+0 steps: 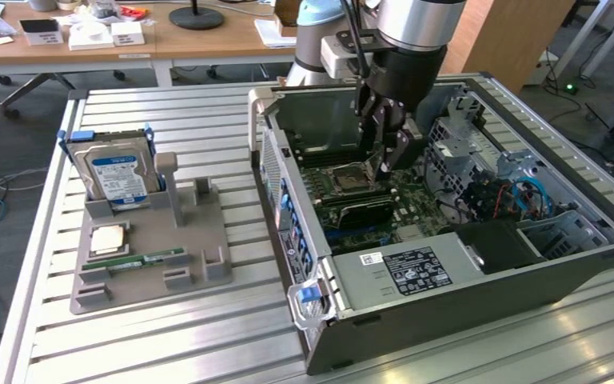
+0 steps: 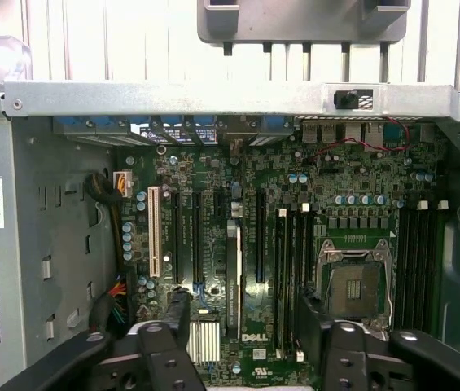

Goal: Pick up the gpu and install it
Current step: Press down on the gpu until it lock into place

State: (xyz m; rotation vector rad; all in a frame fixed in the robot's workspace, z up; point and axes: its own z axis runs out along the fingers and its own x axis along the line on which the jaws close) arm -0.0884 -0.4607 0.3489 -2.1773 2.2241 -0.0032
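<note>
Table (image 1: 179, 344): pale slatted metal top, carrying a grey holder towards the exterior view's left and an open computer case towards its right.
Holder (image 1: 205, 232): grey plastic rack with upright posts, just beside the case.
Hard drive (image 1: 115, 176): silver with a blue label, standing upright at the holder's far corner.
Processor chip (image 1: 109, 238): lies flat in the holder, in front of the hard drive.
Memory stick (image 1: 147, 260): narrow and green, lying flat just in front of the chip.
Computer case (image 1: 446, 320): on its side with the cover off and the motherboard facing up.
Gripper (image 1: 387, 160): reaching down into the case, low over the motherboard, near the processor socket (image 1: 348, 178).
Jaws: spread wide, holding nothing; in the wrist view the two dark fingers (image 2: 179, 314) stand well apart.
Graphics card (image 2: 234, 277): standing on edge in a motherboard slot, seen edge-on between the two fingers, with a gap on each side.
Power supply (image 1: 414, 268): grey box with a black label, at the near end of the case.
</note>
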